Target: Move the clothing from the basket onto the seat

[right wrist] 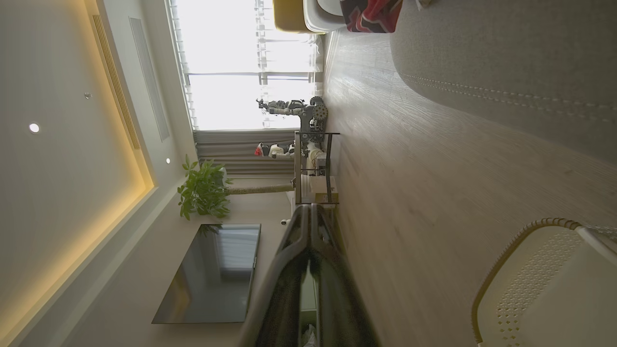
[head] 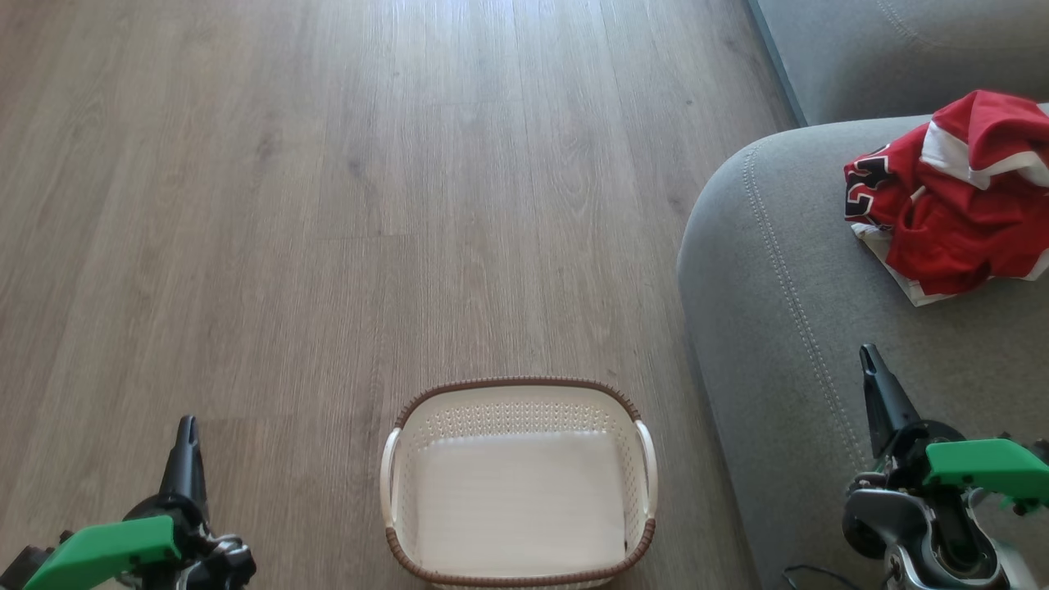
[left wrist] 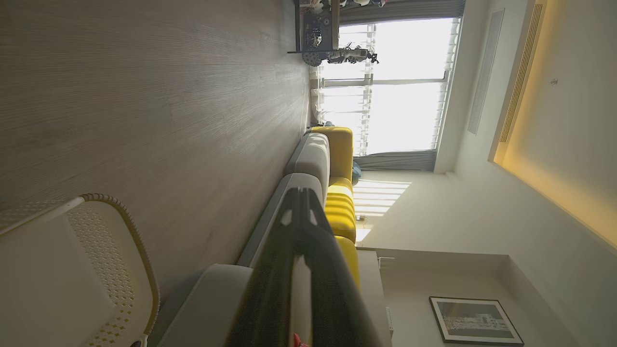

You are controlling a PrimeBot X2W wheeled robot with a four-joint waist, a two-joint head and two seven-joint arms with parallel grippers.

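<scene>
The cream basket (head: pixel 519 401) with its brown braided rim stands on the wood floor at the bottom centre, with nothing inside. The red clothing (head: pixel 951 197), with white trim and black numbers, lies bunched on the grey seat (head: pixel 787 270) at the right. My left gripper (head: pixel 187 434) is shut and empty over the floor, left of the basket. My right gripper (head: pixel 870 360) is shut and empty above the seat's front part, below the clothing. The basket's rim (left wrist: pixel 120 217) shows in the left wrist view, and the right wrist view has basket (right wrist: pixel 530 270) and clothing (right wrist: pixel 371 14).
Wood floor (head: pixel 328 205) stretches ahead and to the left. A second grey cushion (head: pixel 885 49) lies beyond the seat. The wrist views show yellow cushions (left wrist: pixel 340 212), a window (left wrist: pixel 400 96), a shelf rack (right wrist: pixel 313 164), a plant (right wrist: pixel 205 190) and a dark screen (right wrist: pixel 212 274).
</scene>
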